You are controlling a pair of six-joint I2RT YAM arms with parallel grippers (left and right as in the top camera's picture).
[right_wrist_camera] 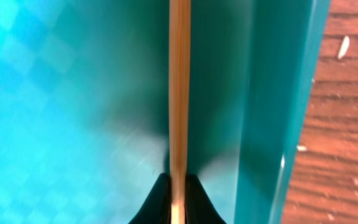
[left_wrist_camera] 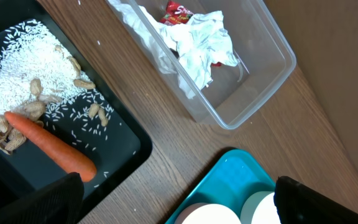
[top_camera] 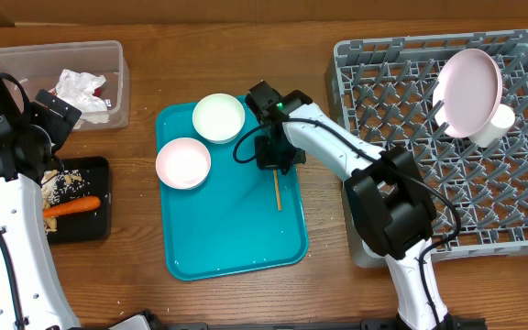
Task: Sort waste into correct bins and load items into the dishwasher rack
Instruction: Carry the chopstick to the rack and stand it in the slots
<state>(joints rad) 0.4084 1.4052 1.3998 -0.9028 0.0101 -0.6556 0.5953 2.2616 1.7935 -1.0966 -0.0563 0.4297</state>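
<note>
My right gripper (top_camera: 274, 163) is shut on a thin wooden chopstick (top_camera: 278, 190) over the teal tray (top_camera: 236, 247); the wrist view shows the stick (right_wrist_camera: 179, 87) pinched between the black fingertips (right_wrist_camera: 178, 198). A white bowl (top_camera: 219, 117) and a pale pink bowl (top_camera: 183, 162) sit on the tray. A pink plate (top_camera: 470, 81) and a white cup (top_camera: 493, 125) stand in the grey rack (top_camera: 401, 110). My left gripper (left_wrist_camera: 178, 202) is open and empty above the table, between the black tray (left_wrist_camera: 126, 155) holding the carrot (left_wrist_camera: 51, 145) and rice, and the teal tray. The clear tub (left_wrist_camera: 253, 93) holds napkins (left_wrist_camera: 197, 46) and a red wrapper (left_wrist_camera: 178, 10).
The black tray (top_camera: 104, 170) with carrot (top_camera: 71, 206) sits at the left edge, the clear tub (top_camera: 26, 64) behind it. Rice grains lie on the wood beside the teal tray rim (right_wrist_camera: 278, 124). The rack fills the right side.
</note>
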